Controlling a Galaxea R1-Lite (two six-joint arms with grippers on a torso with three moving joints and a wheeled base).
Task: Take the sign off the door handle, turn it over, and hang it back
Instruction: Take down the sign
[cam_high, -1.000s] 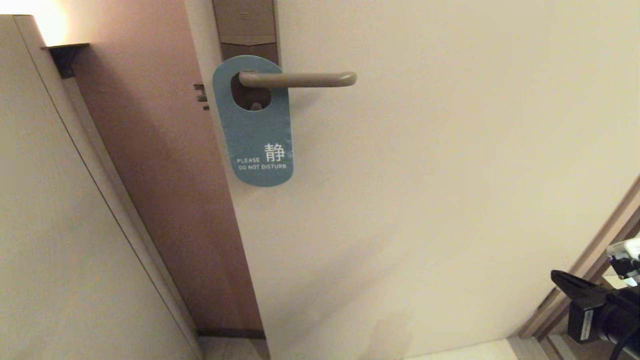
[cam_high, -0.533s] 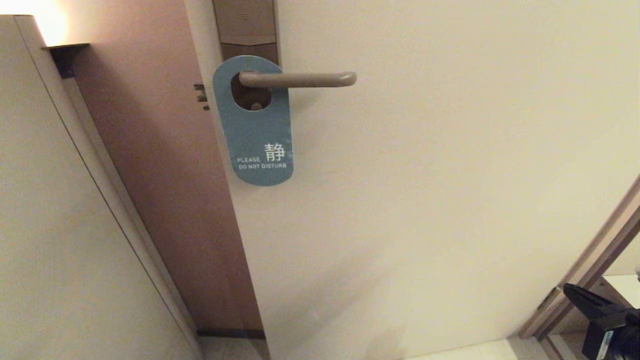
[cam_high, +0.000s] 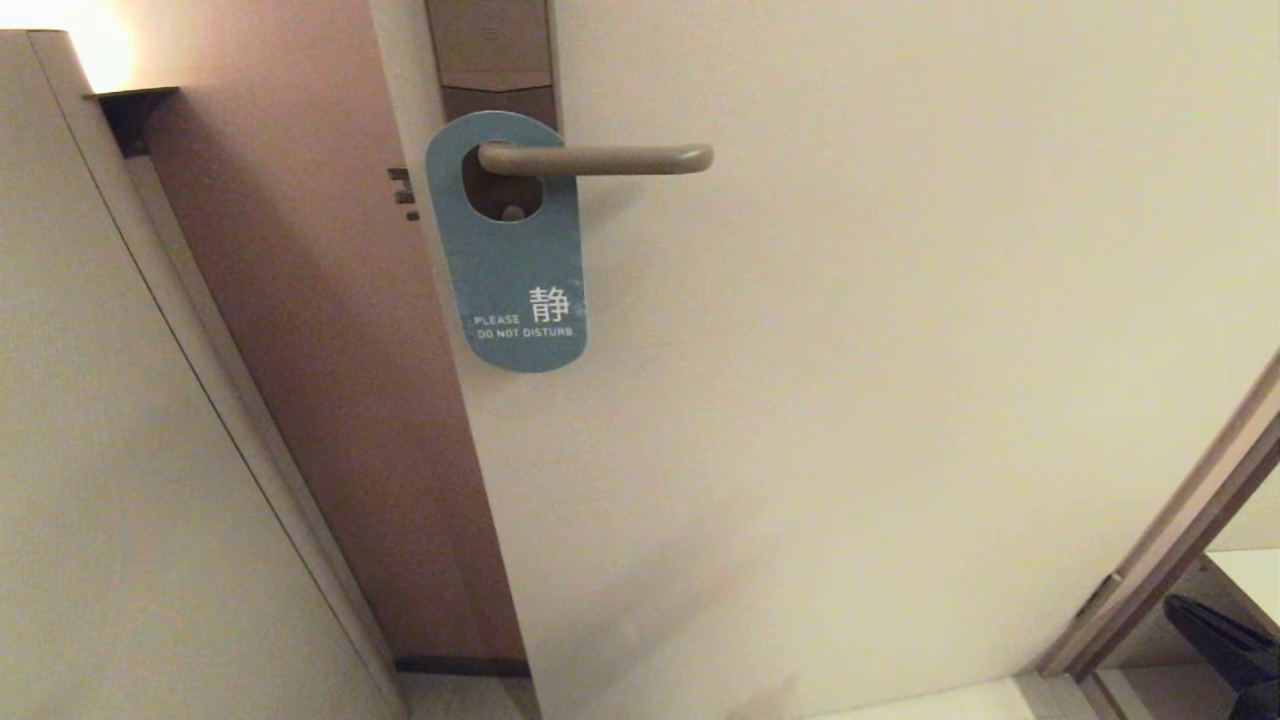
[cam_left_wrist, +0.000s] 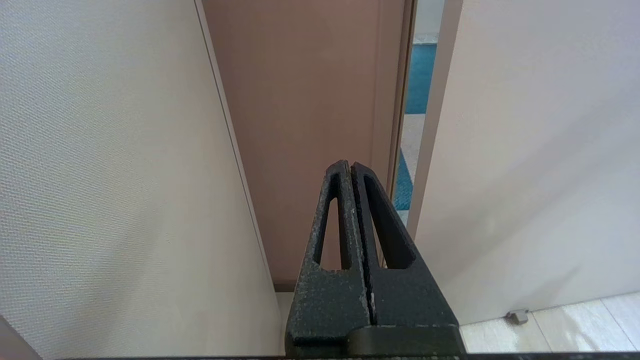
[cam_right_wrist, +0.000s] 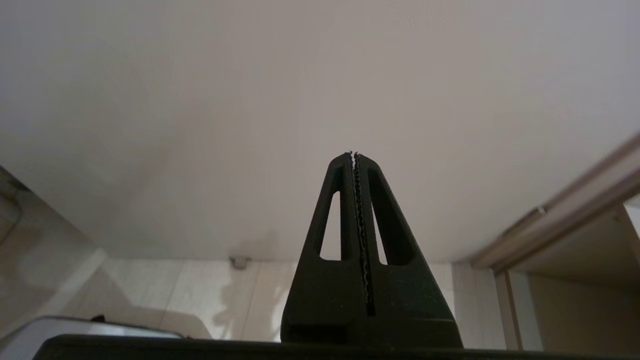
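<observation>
The sign (cam_high: 512, 270) hangs on the door handle (cam_high: 600, 158), its blue "PLEASE DO NOT DISTURB" side facing me. The lever passes through the sign's oval hole, in front of the brown lock plate (cam_high: 492, 50). My right gripper (cam_right_wrist: 353, 155) is shut and empty, low before the pale door; only a dark part of that arm (cam_high: 1225, 640) shows at the head view's bottom right. My left gripper (cam_left_wrist: 349, 165) is shut with nothing in it, low down and pointing at the gap beside the door's edge; it does not appear in the head view.
The pale door (cam_high: 900, 350) stands ajar beside a brown door jamb (cam_high: 330, 350) and a light wall (cam_high: 100, 450) on the left. A wooden frame (cam_high: 1170, 560) runs up the right. A small door stop (cam_right_wrist: 240, 261) sits on the tiled floor.
My right arm has moved to the right, almost out of the head view. The sign and handle have not moved.
</observation>
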